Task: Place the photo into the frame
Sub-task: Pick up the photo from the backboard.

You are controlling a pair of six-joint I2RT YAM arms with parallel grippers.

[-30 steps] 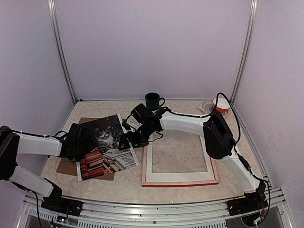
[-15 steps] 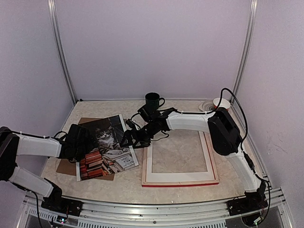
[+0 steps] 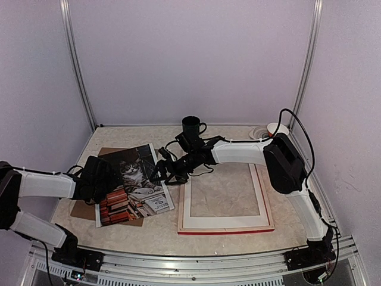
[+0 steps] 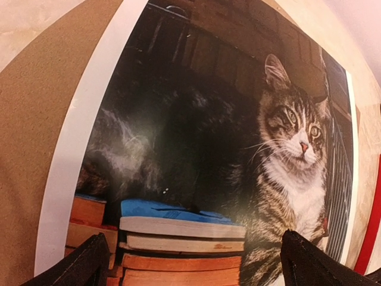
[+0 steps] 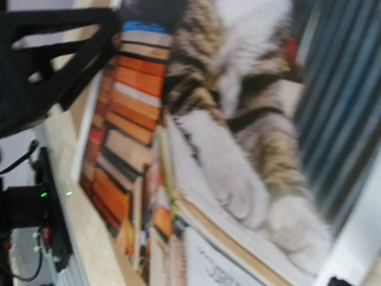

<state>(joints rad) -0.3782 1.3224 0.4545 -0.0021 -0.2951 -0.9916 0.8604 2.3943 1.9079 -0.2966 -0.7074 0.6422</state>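
Both pairs of jaws stand wide. The photo point(image 3: 136, 199) lies face up beneath the left gripper point(image 3: 112, 179) and the right gripper point(image 3: 159, 174). The top view alone shows the whole frame point(image 3: 226, 230), beyond the right gripper; the left wrist view catches just a red sliver.

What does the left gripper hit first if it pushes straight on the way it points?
Most likely the photo: the left gripper, jaws open, points down at the print's stacked books beside the cat. How far off is unclear.
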